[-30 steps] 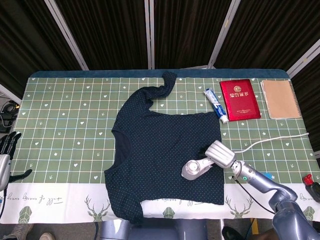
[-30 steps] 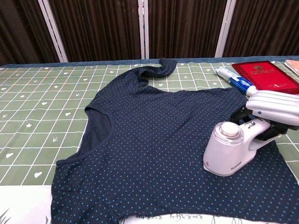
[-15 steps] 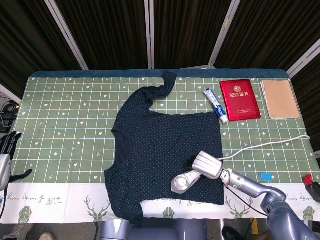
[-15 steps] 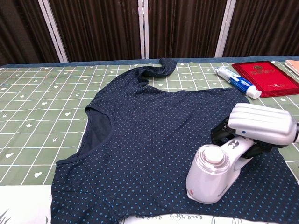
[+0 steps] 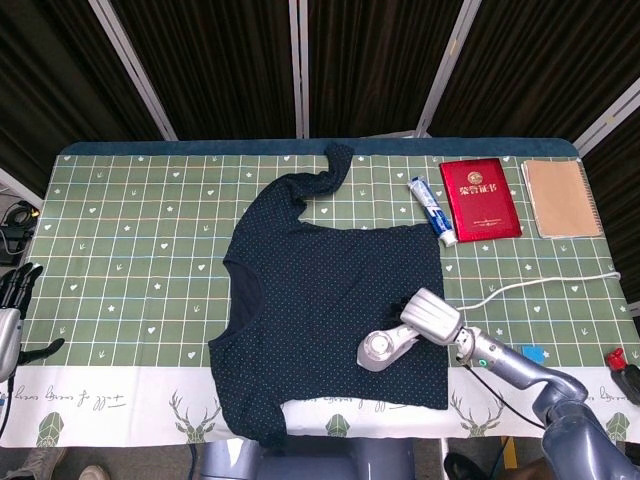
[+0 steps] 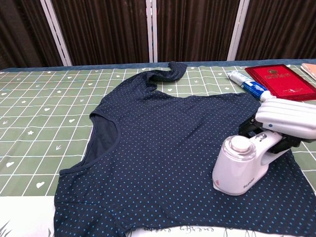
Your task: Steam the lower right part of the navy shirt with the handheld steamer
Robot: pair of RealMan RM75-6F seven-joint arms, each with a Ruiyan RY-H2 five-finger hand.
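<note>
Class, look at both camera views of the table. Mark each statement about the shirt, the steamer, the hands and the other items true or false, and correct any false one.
1. The right hand holds the steamer on the shirt. True.
2. The steamer rests near the collar. False: it is on the lower right part.
3. The left hand presses the shirt flat. False: it stays at the table's left edge, off the shirt.
4. A toothpaste tube lies beside the red booklet. True.
5. The steamer is cordless. False: a white cord trails right.
</note>
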